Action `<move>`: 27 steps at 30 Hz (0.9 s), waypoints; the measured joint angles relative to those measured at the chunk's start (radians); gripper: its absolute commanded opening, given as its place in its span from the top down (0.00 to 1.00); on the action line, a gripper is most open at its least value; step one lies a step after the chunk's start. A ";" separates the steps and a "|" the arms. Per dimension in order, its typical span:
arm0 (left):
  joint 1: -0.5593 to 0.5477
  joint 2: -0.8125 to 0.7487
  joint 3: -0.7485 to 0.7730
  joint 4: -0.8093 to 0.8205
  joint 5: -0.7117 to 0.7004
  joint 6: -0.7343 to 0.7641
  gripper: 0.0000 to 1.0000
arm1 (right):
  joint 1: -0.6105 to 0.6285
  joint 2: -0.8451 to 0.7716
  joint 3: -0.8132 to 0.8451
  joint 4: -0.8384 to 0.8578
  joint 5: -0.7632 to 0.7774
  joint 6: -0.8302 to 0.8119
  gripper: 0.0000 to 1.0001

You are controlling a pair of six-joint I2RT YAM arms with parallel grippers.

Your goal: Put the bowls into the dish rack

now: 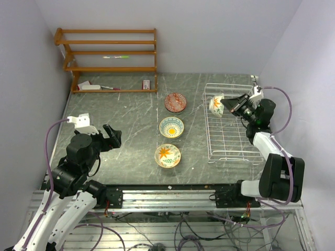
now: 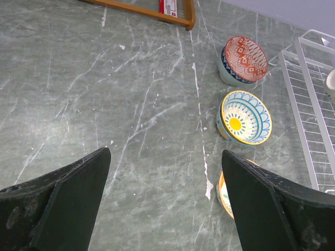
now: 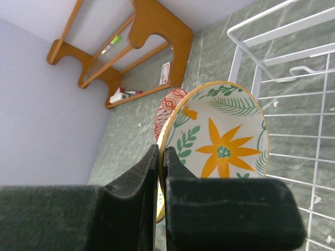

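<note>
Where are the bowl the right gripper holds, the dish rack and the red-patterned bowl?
held floral bowl (image 3: 222,149), right wrist view, on its painted inside.
dish rack (image 1: 230,137), top external view, on its bare wire floor.
red-patterned bowl (image 2: 246,54), left wrist view, on its inside.

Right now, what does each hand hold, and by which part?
The right hand pinches the rim of an orange-flowered round ceramic bowl. The left hand holds nothing.
</note>
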 measured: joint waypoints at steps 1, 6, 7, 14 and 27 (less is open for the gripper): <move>0.000 0.000 0.000 0.000 0.000 0.000 0.02 | -0.011 0.007 -0.002 0.010 -0.009 0.011 1.00; 0.000 0.002 0.000 0.000 0.000 0.000 0.02 | -0.032 0.075 -0.006 0.117 -0.072 0.097 1.00; 0.000 0.002 0.000 0.000 0.000 0.000 0.02 | -0.034 0.085 -0.007 0.128 -0.079 0.107 1.00; 0.000 0.002 0.000 0.000 0.000 0.000 0.02 | -0.048 0.165 -0.009 0.160 -0.095 0.155 1.00; 0.000 0.002 0.000 0.000 0.000 0.000 0.02 | -0.068 0.306 -0.007 0.268 -0.112 0.230 1.00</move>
